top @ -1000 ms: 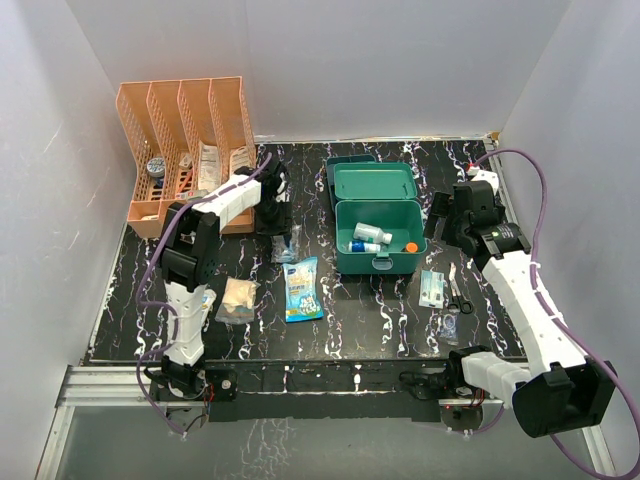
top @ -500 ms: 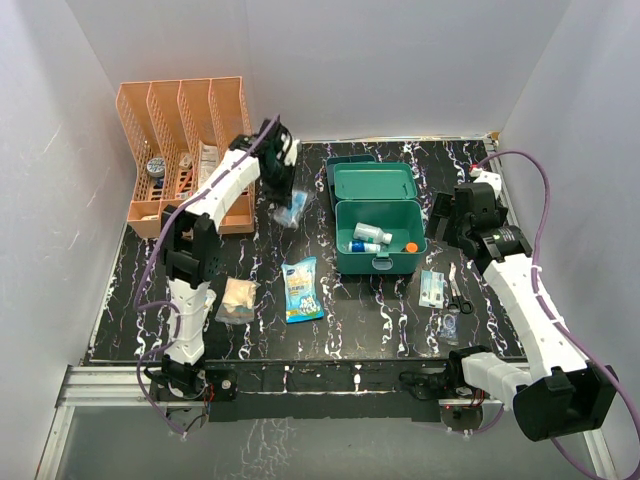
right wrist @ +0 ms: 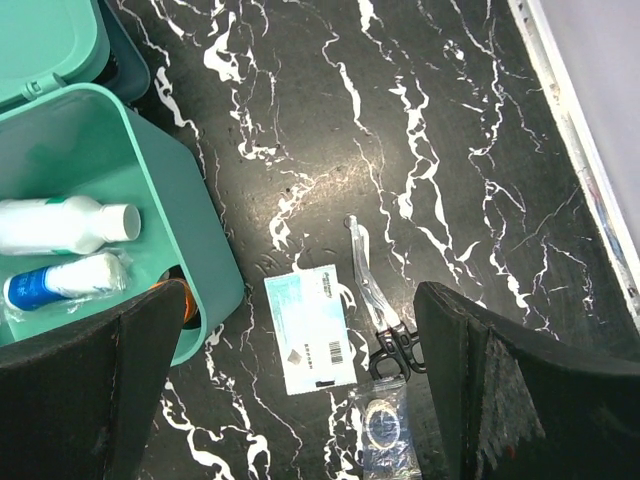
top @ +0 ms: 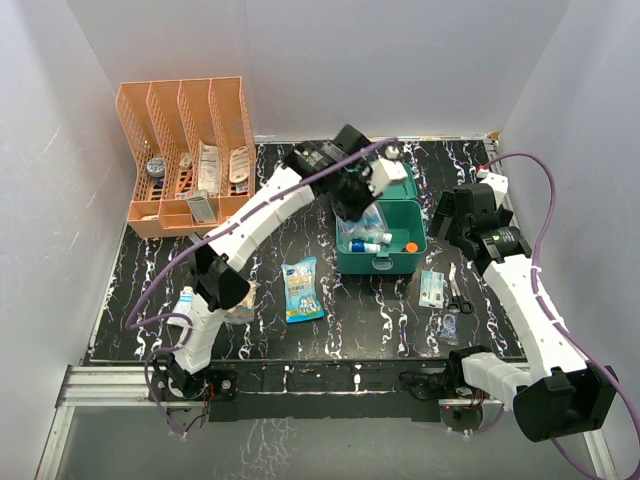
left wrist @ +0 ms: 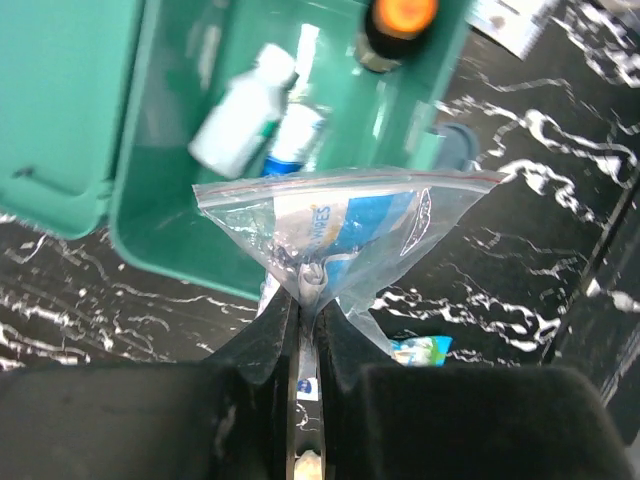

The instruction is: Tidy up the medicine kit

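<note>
Black marbled surface [top: 380, 300], centre: teal-green plastic medicine kit [top: 355, 262] stands open. Left tool [left wrist: 308, 300], pinching a clear zip bag [left wrist: 340, 235], hangs over it. Packing appears in hand; next, lower and release inside. Right tool [right wrist: 300, 300] spread, right of kit.

The left gripper's [left wrist: 308, 300] 2 fingers pinch the bottom of a clear zip-top bag [left wrist: 350, 230] with a blue-and-white packet inside. The bag hangs over the open medicine kit [left wrist: 150, 200]. Inside the kit lie a white bottle [left wrist: 240, 115], a blue-and-white tube [left wrist: 295, 135] and an orange cap [left wrist: 400, 15]. Around the kit is a black, white-veined tabletop [left wrist: 540, 200].
</note>
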### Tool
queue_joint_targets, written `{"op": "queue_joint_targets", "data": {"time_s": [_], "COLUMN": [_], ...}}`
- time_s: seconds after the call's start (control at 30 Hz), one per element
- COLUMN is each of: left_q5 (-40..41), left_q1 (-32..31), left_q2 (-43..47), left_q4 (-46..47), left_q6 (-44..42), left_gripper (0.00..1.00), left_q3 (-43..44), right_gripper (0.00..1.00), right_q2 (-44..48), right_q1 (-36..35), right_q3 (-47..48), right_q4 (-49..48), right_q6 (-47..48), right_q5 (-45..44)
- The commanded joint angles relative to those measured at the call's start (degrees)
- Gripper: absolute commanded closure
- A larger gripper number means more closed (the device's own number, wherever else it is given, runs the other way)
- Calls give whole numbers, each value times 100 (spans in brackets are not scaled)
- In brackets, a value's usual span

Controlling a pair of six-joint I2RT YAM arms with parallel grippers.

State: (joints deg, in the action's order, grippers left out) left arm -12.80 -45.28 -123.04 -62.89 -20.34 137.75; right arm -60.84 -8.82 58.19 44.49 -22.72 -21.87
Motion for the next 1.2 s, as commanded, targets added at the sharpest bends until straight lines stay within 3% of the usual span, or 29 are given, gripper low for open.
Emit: {"op": "queue_joint_targets", "data": {"time_s": [0.0, 0.43, 0.8, 1.07, 1.13, 1.17], "left_q5": [-133, 93, -88, 34, 149, 214], "left_q1": [-123, -204, -418, -415, -420, -416], "left_q2": [152, -382, -930, -965, -976, -957], "left_q4": [-473, -213, -213, -3, 77, 131], "left_q6": [-904, -2193, -1795, -1353, -1199, -1118], "left_gripper": [100, 100, 100, 100, 94, 84], "left_q3": [1, 170, 311, -256, -241, -240], "right_gripper": [2, 2, 2, 2, 2, 2], "right_q2": [309, 386, 357, 353, 376, 398], "right_q1": [39, 38, 43, 38, 38, 38], "right_q3": [131, 14, -62, -80, -88, -84], "right_q4": [-190, -229, -257, -291, -296, -300], "right_q6": [-93, -92, -52, -23, -27, -11], "right_q5": [-381, -323, -347, -318, -318, -307]}}
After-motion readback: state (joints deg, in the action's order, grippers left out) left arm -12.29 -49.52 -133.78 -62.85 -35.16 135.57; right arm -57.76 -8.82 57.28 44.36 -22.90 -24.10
